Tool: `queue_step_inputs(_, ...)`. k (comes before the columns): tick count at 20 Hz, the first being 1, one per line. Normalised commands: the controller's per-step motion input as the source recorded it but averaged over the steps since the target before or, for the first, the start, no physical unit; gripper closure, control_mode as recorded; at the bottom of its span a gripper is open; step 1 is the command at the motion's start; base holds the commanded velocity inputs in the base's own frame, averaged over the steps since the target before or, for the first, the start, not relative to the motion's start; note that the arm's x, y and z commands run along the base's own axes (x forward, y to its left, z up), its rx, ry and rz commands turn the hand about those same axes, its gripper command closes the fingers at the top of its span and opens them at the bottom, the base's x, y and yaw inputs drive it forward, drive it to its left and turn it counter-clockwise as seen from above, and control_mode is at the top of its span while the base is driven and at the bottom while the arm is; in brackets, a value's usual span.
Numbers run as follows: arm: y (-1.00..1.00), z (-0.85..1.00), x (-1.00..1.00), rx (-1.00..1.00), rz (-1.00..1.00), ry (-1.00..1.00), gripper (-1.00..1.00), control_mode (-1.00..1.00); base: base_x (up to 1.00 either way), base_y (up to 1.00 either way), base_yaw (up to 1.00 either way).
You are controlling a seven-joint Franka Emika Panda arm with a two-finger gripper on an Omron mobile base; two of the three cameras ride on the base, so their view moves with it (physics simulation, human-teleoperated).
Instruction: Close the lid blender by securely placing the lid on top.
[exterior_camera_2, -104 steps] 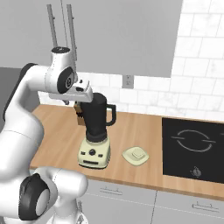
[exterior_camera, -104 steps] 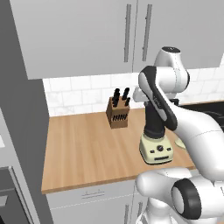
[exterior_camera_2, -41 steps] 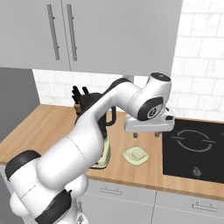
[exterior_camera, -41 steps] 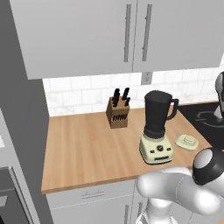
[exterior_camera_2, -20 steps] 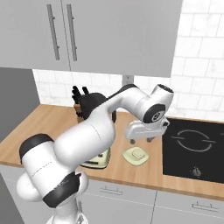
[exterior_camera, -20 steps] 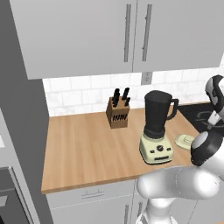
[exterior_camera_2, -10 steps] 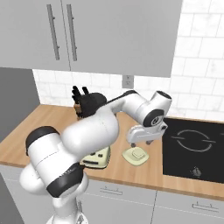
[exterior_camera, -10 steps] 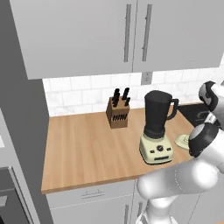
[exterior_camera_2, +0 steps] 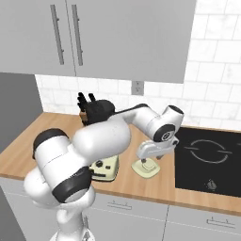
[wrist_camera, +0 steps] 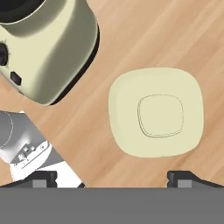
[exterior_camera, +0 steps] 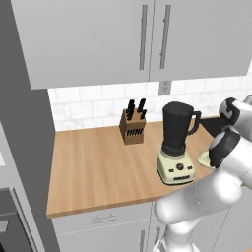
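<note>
We saw the wooden surface [exterior_camera_2: 197, 195] with the blender [exterior_camera: 176, 143] on it, its jar with no top. The lid [wrist_camera: 156, 112] lay flat on the surface just beside the blender, so all the work was left. Our hand [exterior_camera_2: 149, 159] hung right above the lid, fingers wide apart, holding nothing.

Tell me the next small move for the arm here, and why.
Probably lower the open gripper straight down over the lid and close on its raised centre. The lid lies flat on the counter beside the blender, just under the hand, with the fingertips apart and nothing held.
</note>
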Motion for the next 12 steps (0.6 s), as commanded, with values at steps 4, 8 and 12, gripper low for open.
queue_step_inputs(4,0.0,-0.08,0.17,0.0,0.03,0.0,-1.0,-1.0,0.0,0.0,0.0)
queue_step_inputs(8,0.03,-0.07,0.17,0.0,0.02,0.0,-1.0,-1.0,0.0,0.0,0.0)
queue_step_inputs(12,0.03,-0.25,0.16,-0.01,0.0,0.02,-1.0,-1.0,0.0,0.0,0.0)
